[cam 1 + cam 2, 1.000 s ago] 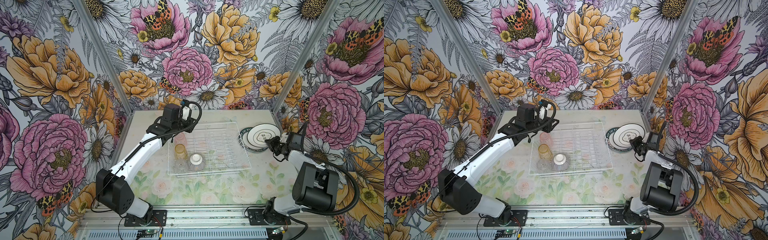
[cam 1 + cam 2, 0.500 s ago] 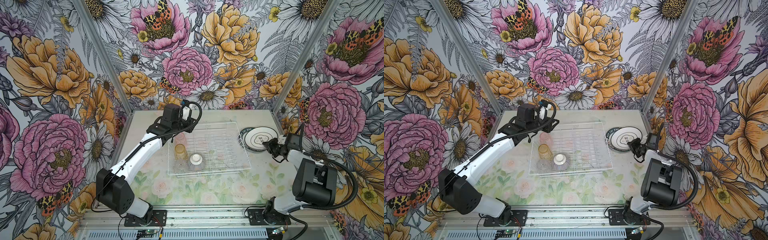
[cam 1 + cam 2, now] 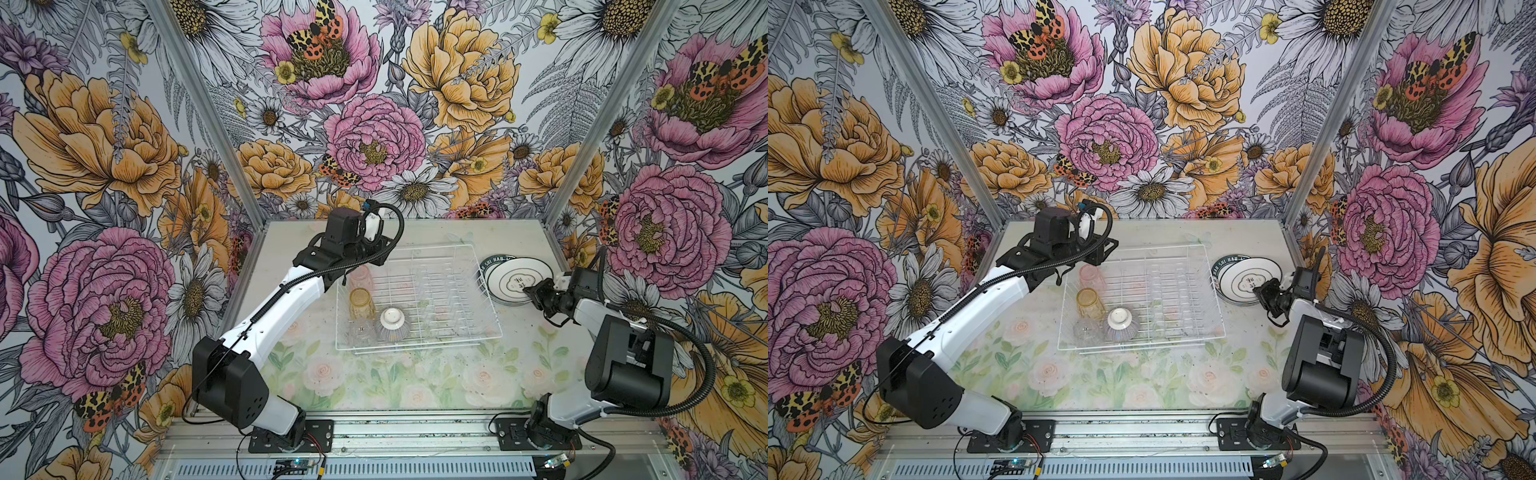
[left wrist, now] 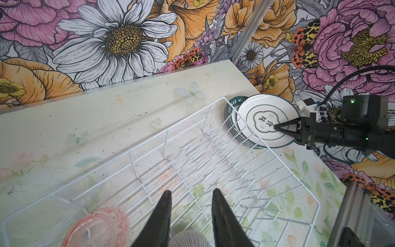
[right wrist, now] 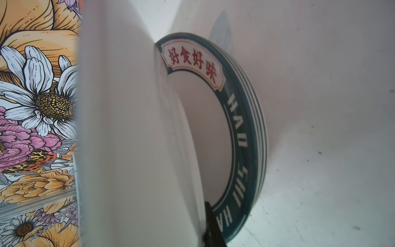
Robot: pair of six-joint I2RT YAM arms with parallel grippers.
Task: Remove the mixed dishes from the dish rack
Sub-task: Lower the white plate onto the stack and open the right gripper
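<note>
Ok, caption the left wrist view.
Left gripper hovers over white wire dish rack; right gripper at stacked round white dark-rimmed plates.

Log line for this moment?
right gripper straddling top plate; left gripper open over dish rack; racked: bowl, pink tumbler, amber tumbler, clear tumbler

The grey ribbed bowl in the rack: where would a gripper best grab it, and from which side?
The bowl sits upside down, white foot up, in the dish rack. Probably best: come straight down and pinch the small raised foot. The flared ribbed wall looks too wide and sloped, and the clear tumbler stands close beside it.
</note>
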